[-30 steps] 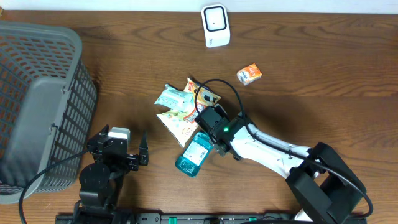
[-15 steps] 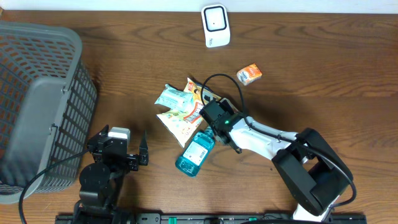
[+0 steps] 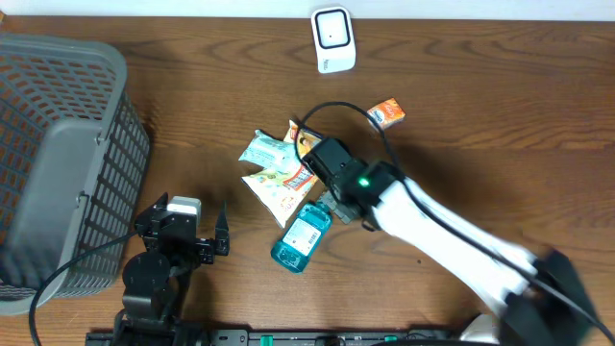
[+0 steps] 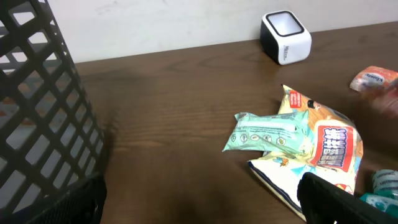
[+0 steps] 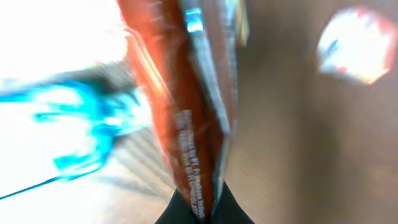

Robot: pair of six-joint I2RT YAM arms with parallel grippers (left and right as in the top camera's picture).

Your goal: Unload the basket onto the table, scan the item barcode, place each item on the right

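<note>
Wooden tabletop, where we see a white scanner (image 3: 332, 38) at the far edge; nearer us than the scanner, our right gripper (image 5: 200, 208) pinches the orange snack packet (image 5: 193, 106), while our left gripper (image 3: 183, 235), well left of the scanner, stands spread wide

Right wrist view is pretty much a smear: the snack packet (image 5: 200, 118) is one orange-red streak with unreadable print, there's a teal glow (image 5: 78, 124) on the left I can't identify, and the blob (image 5: 354, 43) top right is anyone's guess (orange and white, that's all). Overhead, the right arm (image 3: 432, 226) smears toward the bottom edge and hides its own jaws. The basket (image 3: 120, 159) runs off the left edge. Left wrist view: teal bottle (image 4: 387, 179) clipped by the corner, small orange box (image 4: 373, 79) fuzzy.
</note>
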